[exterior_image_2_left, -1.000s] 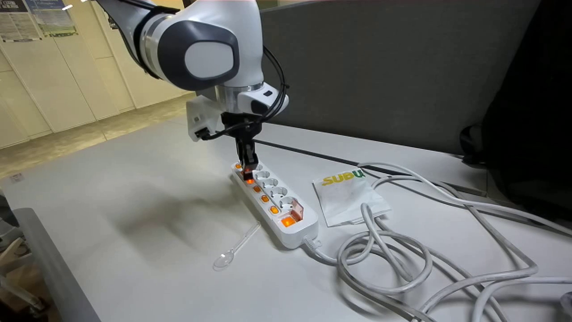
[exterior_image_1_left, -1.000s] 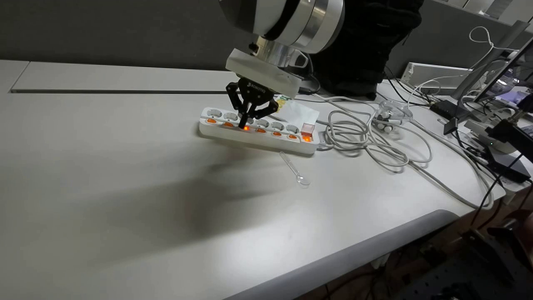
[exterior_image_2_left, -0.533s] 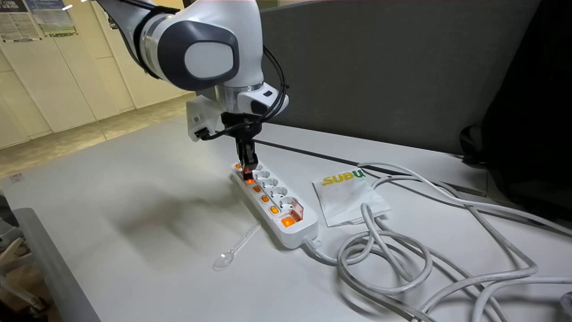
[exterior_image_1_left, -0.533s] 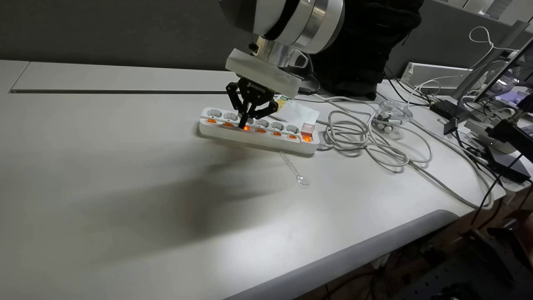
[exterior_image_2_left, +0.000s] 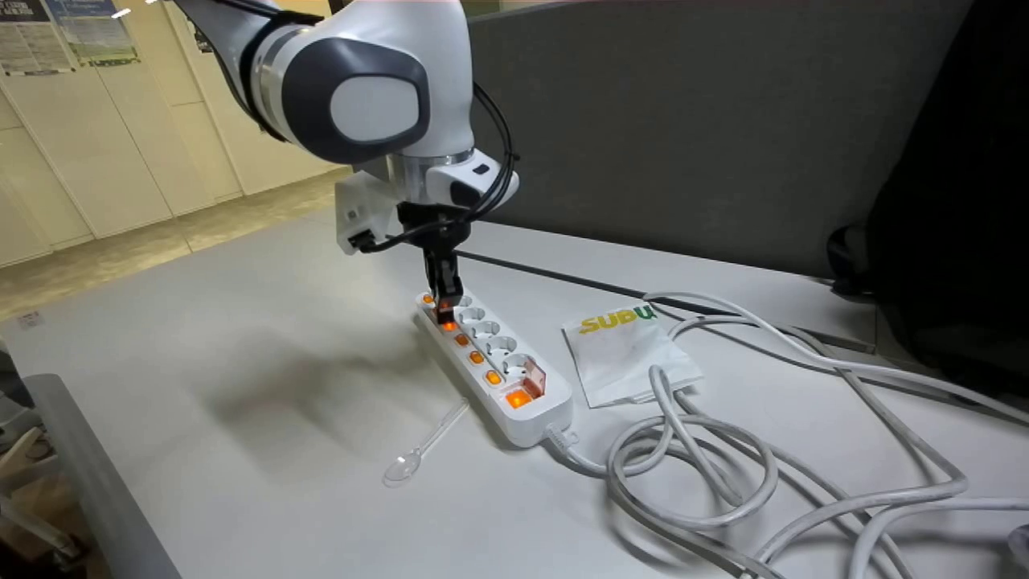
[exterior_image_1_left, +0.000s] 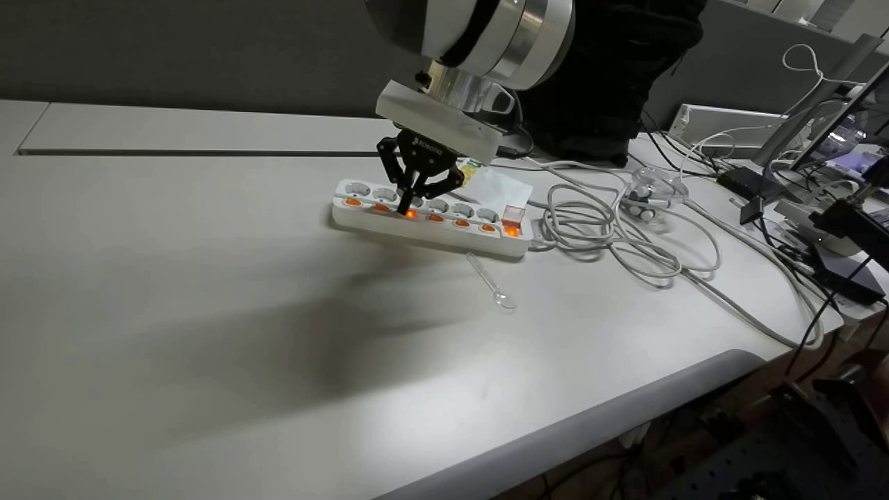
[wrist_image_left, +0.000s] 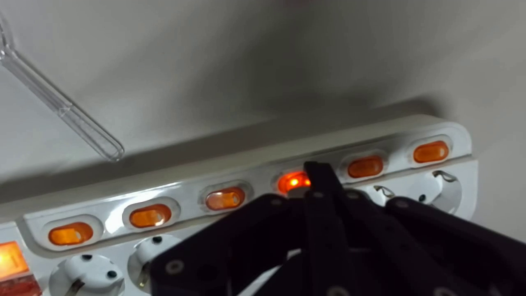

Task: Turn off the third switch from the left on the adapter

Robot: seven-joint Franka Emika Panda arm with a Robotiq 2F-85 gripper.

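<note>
The adapter is a white power strip (exterior_image_1_left: pixel 430 239) with a row of orange switches along one edge; it also shows in an exterior view (exterior_image_2_left: pixel 540 428) and the wrist view (wrist_image_left: pixel 230 163). The third switch (wrist_image_left: pixel 289 182) from the left glows bright orange-red; it shows lit in both exterior views (exterior_image_1_left: pixel 412 214) (exterior_image_2_left: pixel 449 326). The other small switches look unlit. My gripper (exterior_image_1_left: pixel 404 207) is shut with nothing seen between the fingers. Its tips (wrist_image_left: pixel 322 170) are at the third switch and hide one end of it in the wrist view. I cannot tell whether they touch it.
A larger lit main switch (exterior_image_2_left: pixel 518 398) with a raised reddish cover sits at the cable end. A clear plastic spoon (exterior_image_1_left: pixel 492 280) lies in front of the strip. A paper napkin (exterior_image_2_left: pixel 631 354) lies behind it. Coiled white cables (exterior_image_1_left: pixel 597 215) lie beside it. A grey partition (exterior_image_1_left: pixel 208 55) stands behind.
</note>
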